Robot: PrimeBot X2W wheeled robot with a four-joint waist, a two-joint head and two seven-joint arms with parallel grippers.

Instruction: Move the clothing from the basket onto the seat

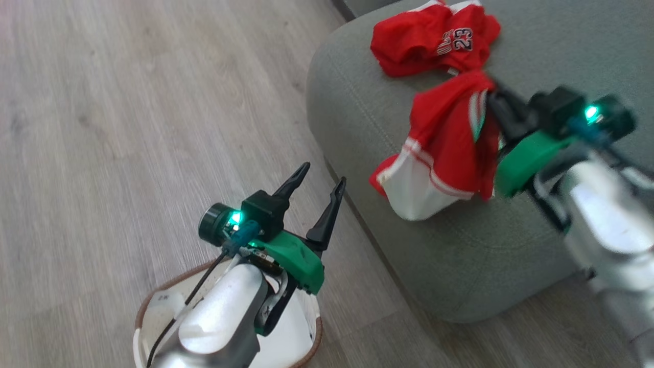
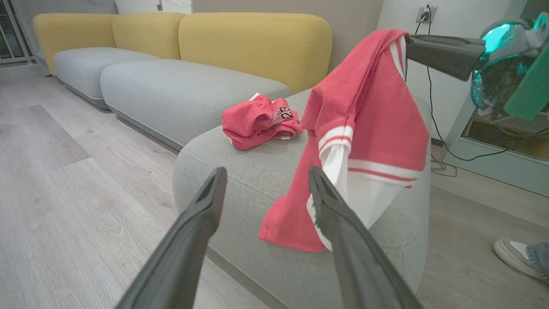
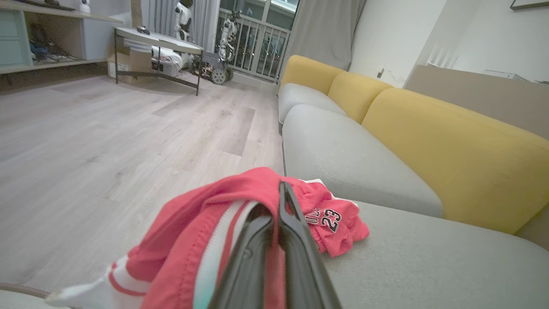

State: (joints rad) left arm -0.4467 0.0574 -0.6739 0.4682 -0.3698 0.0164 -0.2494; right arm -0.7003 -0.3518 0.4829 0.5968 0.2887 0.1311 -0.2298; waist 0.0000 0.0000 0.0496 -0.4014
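**Grey-green seat takes a second red garment from the basket**

Pale wood-plank floor (image 1: 127, 128) and a grey-green seat (image 1: 460, 266) frame the drop-off stage of the job. One piece of the clothing, a crumpled red jersey (image 1: 434, 46) bearing a black 23, lies on the cushion well back from its front edge. Nearer that edge, a second red garment (image 1: 444, 148) with white trim hangs from the right gripper (image 1: 491, 94), whose fingers are clenched on a fold at its top. Its lower end looks to be touching the cushion close to the front corner. The left gripper (image 1: 324, 174) hovers above the basket (image 1: 145, 306), which stands on the floor beside the seat; its fingers are spread apart and hold nothing.

By the look of things, placing is the step in hand. The next move calls for the right fingers to part so that the cloth falls wholly on the cushion. A hem this near the rounded edge could slide off toward the floor, so a release farther in would be safer.

Much of the basket is covered by the left forearm and cut off by the frame, so whether more clothing lies inside cannot be told. The right arm is blurred in the head view. Yellow backrests (image 2: 253, 43) line the sofa behind, and a person's shoe (image 2: 512, 253) shows at the lower right of the left wrist view.
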